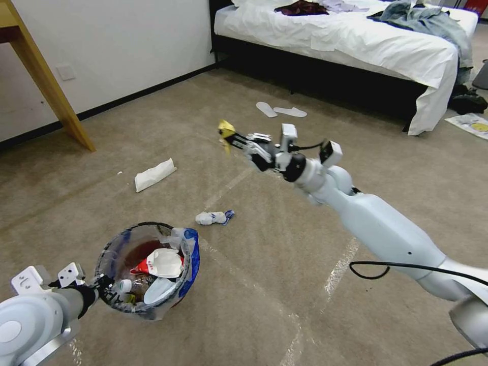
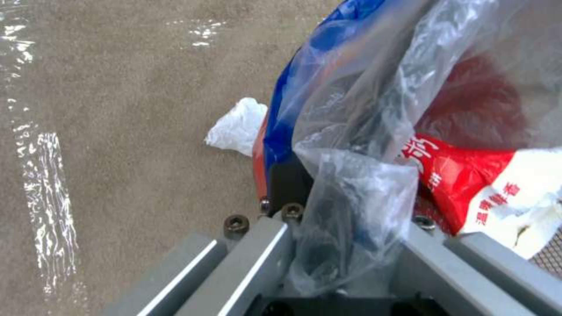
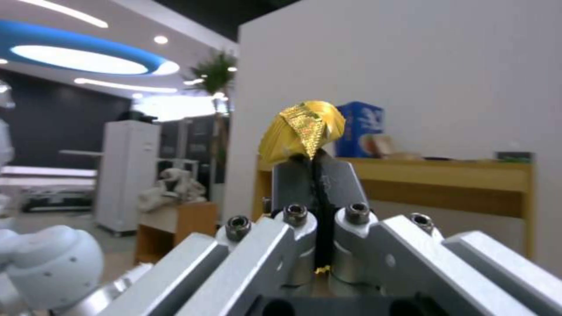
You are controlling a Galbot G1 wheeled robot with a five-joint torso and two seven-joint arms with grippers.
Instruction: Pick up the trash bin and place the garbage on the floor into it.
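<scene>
The trash bin (image 1: 113,251), red inside with a clear blue-edged liner, hangs low at the left, and my left gripper (image 1: 104,285) is shut on its near rim. The left wrist view shows that rim and liner (image 2: 345,131) pinched between the fingers, with a red and white wrapper (image 2: 468,184) inside. My right gripper (image 1: 229,136) is raised mid-air over the carpet, shut on a yellow scrap (image 1: 225,127); the scrap (image 3: 301,129) sticks out above the closed fingers. A crumpled white tissue (image 1: 211,218) and a flat white tissue (image 1: 154,174) lie on the floor beyond the bin.
A bed (image 1: 356,40) with white sheets fills the back right, with two white slippers (image 1: 280,110) in front of it. A wooden table leg (image 1: 51,86) stands at the back left by the wall. Tape lines cross the carpet.
</scene>
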